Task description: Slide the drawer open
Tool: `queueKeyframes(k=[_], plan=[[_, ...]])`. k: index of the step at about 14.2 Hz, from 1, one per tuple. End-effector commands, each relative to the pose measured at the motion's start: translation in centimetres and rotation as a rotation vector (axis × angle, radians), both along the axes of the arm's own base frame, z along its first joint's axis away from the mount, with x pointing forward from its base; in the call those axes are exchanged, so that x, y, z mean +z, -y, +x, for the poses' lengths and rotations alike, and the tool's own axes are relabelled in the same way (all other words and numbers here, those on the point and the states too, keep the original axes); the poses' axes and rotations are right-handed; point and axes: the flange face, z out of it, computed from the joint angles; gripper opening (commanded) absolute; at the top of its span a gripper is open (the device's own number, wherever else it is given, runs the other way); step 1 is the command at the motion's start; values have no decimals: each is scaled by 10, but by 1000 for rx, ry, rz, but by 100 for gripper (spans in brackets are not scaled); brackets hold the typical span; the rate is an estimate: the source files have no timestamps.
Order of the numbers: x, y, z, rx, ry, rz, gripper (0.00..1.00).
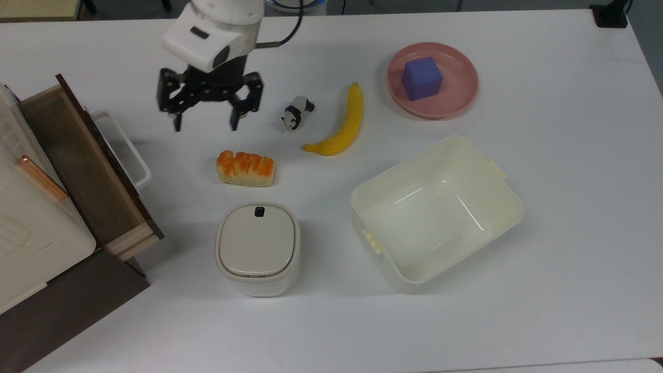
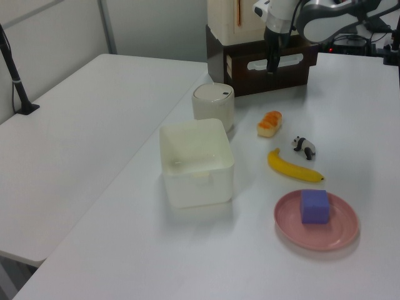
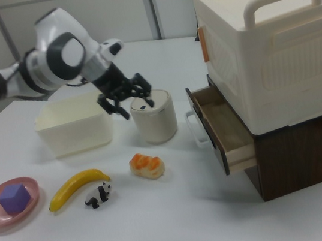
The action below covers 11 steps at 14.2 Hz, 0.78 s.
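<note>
The drawer (image 1: 88, 166) sits at the left edge of the top view, pulled well out of its dark cabinet (image 3: 311, 152) so its brown inside lies bare; its white handle (image 1: 127, 150) points toward the middle of the table (image 1: 570, 207). In the right view it juts out at centre right, under a big cream box (image 3: 271, 49) stacked on the cabinet. Judged from this, the opening looks done.

The gripper (image 1: 206, 116) hangs in the upper left of the top view, clear of the handle, above bare table between the drawer and a toy panda (image 1: 296, 114). Its jaws stand wide apart and hold nothing, which fits a release, not a pull.

A bread roll (image 1: 245, 168) lies just below the gripper in the top view, and a lidded bin (image 1: 257, 247) stands lower down; neither blocks the drawer's travel.
</note>
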Motion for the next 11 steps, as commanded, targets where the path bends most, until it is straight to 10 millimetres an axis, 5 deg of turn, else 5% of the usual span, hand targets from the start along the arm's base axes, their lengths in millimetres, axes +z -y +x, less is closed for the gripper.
queueKeyframes(k=[1, 7, 11], plan=[[31, -34, -23, -151, -30, 117, 100], [95, -65, -51, -296, -147, 318, 100], [110, -66, -62, -404, -127, 354, 100]])
